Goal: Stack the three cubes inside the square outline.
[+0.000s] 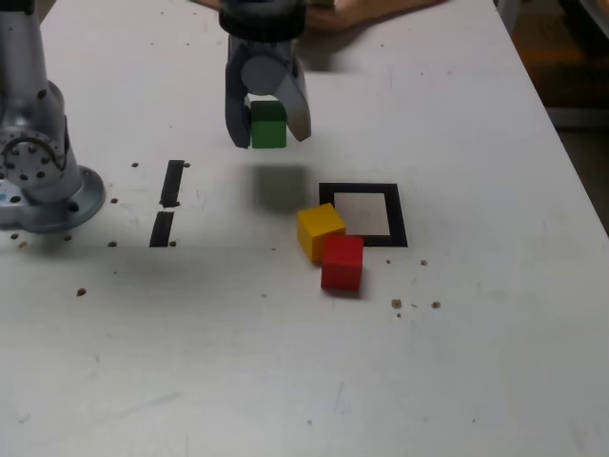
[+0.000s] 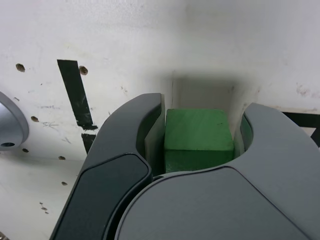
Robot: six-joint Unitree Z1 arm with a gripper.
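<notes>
**Gripper held the green cube above the table**

A matte white table (image 1: 476, 381), scuffed and dotted with small brown holes, carried the scene. The green cube (image 1: 268, 125), a plain block with crisp edges and a faintly grained face, was clamped between the two smooth dark-grey jaws of the gripper (image 1: 267, 133) and hung clear of the surface, its shadow falling below it. The gripper pointed down, near the table's far edge. The arm's rounded silver base (image 1: 43, 181) stood by the exterior view's left edge, partly cut off.

The square outline (image 1: 363, 214), black tape around a pale centre, lay near the middle of the table. The yellow cube (image 1: 320, 228) touched its near corner, and the red cube (image 1: 343, 263) touched the yellow one. Two short black tape strips (image 1: 167, 204) lay between the base and the cubes.

In the wrist view the jaws hid the green cube's sides (image 2: 199, 140).
</notes>
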